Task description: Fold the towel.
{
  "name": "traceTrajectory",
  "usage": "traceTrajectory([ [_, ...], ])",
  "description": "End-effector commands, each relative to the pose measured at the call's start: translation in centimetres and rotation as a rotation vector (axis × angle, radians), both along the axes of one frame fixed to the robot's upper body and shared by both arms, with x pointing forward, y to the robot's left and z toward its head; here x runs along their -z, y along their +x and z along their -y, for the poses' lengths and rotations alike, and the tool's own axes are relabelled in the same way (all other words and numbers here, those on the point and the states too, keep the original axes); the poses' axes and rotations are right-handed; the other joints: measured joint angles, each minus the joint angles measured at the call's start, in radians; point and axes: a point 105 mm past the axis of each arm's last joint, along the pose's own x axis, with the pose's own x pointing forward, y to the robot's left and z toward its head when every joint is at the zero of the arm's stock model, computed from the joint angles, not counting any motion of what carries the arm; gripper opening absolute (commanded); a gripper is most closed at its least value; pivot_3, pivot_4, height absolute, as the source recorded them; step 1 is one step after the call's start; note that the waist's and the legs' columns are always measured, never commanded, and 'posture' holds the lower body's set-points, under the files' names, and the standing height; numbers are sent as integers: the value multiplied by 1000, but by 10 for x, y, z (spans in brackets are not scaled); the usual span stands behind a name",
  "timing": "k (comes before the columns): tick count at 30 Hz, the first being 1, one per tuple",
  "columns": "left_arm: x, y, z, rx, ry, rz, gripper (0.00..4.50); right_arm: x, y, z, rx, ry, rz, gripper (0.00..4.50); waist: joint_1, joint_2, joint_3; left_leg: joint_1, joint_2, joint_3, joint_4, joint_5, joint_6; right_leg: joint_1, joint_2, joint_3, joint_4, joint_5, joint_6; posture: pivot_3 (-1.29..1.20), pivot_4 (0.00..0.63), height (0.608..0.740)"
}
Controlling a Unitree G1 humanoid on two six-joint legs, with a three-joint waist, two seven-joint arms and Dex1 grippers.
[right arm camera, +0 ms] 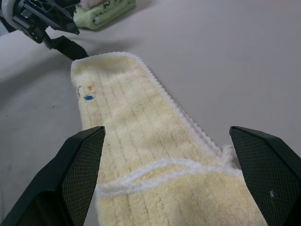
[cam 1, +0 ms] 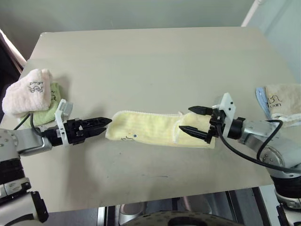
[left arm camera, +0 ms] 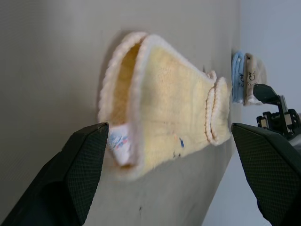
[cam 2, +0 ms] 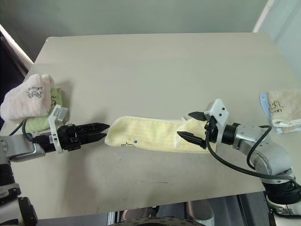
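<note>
The right hand hangs wide open, empty, over the towel's right end, where a flap is turned back. The left hand, also wide and empty, sits just off the left end, fingers pointing along it. The towel lies mid-desk, long axis running hand to hand. Its small dark logo with a blue dot is unreadable.

Folded yellow towel on table, open tools at both ends
</note>
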Motion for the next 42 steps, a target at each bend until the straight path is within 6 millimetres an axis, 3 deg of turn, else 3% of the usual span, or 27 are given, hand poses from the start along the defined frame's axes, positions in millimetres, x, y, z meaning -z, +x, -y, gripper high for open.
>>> traceTrajectory([
  [1, -9, -3, -1, 17, -49, 3, 4500, -23, 0, 1, 1, 63, 60, 4471, 2, 0, 0, 0, 0, 0, -1, 0, 0, 0, 0, 0, 0, 0, 0, 0, 150, 740],
  [11, -5, -20, 10, 113, -84, -93, 4500, -17, -1, 2, 36, 50, 48, 4471, 3, -4, 0, 0, 1, -1, -11, 5, -8, -5, 1, -1, 2, -1, -6, 0, 150, 740],
  [16, 3, -20, 6, 90, -53, -130, 4500, -14, 1, 5, 64, 33, 54, 4471, 3, -4, 0, 1, 1, -1, -12, 6, -9, -6, 2, -1, 3, -1, -7, 0, 150, 740],
  [26, -9, -7, -13, 2, -21, -94, 4500, -12, 1, 3, 65, 38, 44, 4471, 3, -4, 0, 1, 1, -2, -11, 7, -11, -7, 2, -1, 7, 0, -8, 0, 150, 740],
  [32, -7, -13, -16, 11, 4, -113, 4500, -12, 2, 2, 63, 42, 45, 4471, 2, -4, 0, 1, 1, -2, -12, 7, -11, -7, 2, -1, 7, 0, -9, 0, 150, 740],
  [38, 3, -25, -11, 51, 13, -158, 4500, -11, 4, 3, 75, 39, 49, 4471, 2, -4, 0, 1, 1, -2, -12, 7, -11, -8, 2, -1, 7, -1, -9, 0, 150, 740],
  [42, 8, -21, -2, 61, -24, -149, 4500, -10, 7, 4, 93, 38, 55, 4471, 4, -4, 0, 1, 1, -2, -12, 7, -12, -8, 2, -1, 8, -1, -10, 0, 150, 740],
])
